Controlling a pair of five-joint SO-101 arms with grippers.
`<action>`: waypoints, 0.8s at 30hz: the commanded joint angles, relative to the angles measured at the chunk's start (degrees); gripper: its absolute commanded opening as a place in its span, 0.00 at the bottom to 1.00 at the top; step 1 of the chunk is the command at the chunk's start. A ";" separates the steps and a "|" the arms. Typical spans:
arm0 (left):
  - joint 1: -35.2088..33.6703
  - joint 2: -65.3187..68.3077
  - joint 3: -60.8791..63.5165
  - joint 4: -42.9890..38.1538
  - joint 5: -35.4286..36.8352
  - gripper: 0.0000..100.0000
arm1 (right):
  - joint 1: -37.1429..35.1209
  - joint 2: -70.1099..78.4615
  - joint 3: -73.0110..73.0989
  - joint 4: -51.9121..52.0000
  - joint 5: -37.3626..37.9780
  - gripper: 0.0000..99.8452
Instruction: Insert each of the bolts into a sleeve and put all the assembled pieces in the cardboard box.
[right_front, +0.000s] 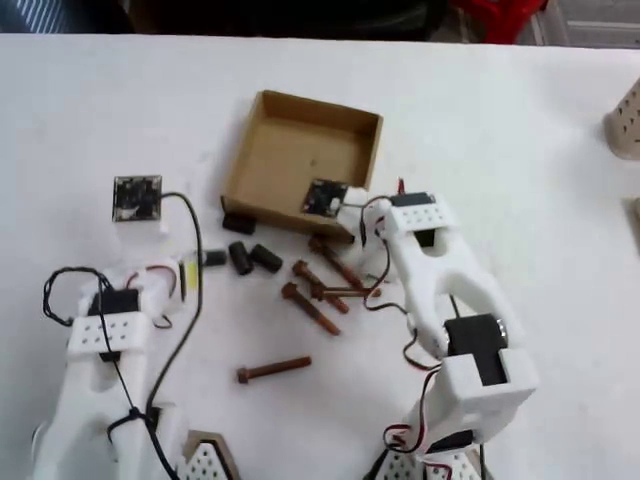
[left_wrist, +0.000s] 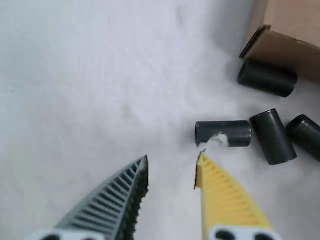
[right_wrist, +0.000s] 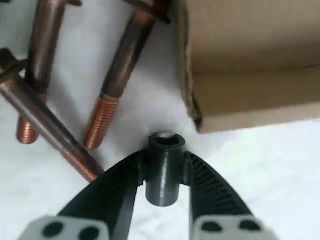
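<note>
The bolts (right_front: 318, 290) lie loose on the table (right_front: 520, 120). Most are clustered just in front of the cardboard box (right_front: 262, 150), and a single bolt (right_front: 274, 370) lies apart, nearer the arms. None is in a sleeve yet, and the box appears to hold no assembled piece, so the task looks to be at its start. The right claw (right_wrist: 164, 160) is clamped on a dark sleeve (right_wrist: 163, 182) beside the box corner (right_wrist: 200, 107). The sleeve stands on end with its open bore facing up, close to the threaded tips of the copper-coloured bolts (right_wrist: 120, 75). This pose probably keeps the hole free to take a shank. The left claw (left_wrist: 172, 160) stands apart and holds nothing. Its yellow fingertip (left_wrist: 202, 165) sits just short of the nearest lying sleeve (left_wrist: 222, 134), which has two more sleeves (left_wrist: 272, 136) beside it. A fourth sleeve (left_wrist: 267, 77) rests against the box wall. The left claw seems placed for a pick there, although the held sleeve needs a bolt.
</note>
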 joint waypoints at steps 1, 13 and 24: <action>0.84 0.13 -2.46 -1.93 0.26 0.18 | 1.45 -1.19 -1.76 -1.71 -4.84 0.02; 8.48 -0.40 1.05 -5.71 1.41 0.18 | 3.82 -8.66 6.86 -2.68 -26.90 0.02; 20.97 0.22 -22.68 25.14 12.04 0.18 | 5.93 -11.91 11.96 -8.57 -28.92 0.02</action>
